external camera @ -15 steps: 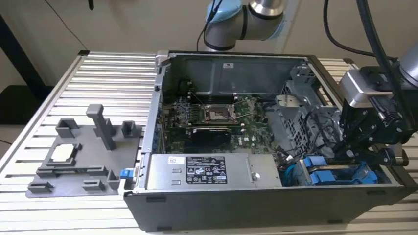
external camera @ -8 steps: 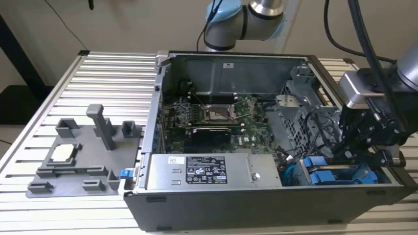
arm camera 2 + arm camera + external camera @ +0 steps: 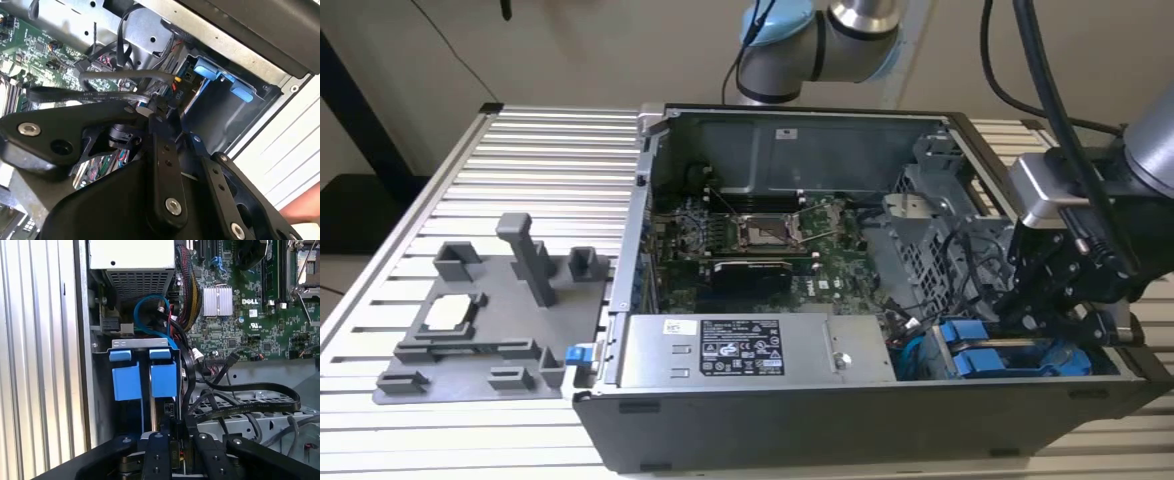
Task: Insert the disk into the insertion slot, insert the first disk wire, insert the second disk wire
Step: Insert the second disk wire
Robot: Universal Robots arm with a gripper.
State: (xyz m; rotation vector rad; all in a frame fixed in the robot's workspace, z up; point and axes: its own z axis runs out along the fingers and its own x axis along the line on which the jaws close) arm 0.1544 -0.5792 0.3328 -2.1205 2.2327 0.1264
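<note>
Gripper (image 3: 172,442) pinching connector (image 3: 174,456); ext view: disk (image 3: 987,361) seated in slot.

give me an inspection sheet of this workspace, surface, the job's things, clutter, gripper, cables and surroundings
Surface: ribbed metal table.
Job's things: disk with blue carrier tabs seated in the insertion slot of the open computer case.
Clutter: grey fixture on the table at the exterior view's left.
Gripper: gripper closed on a black wire connector behind the disk.
Cables: black wires; blue cable.
Surroundings: power supply, motherboard.
</note>
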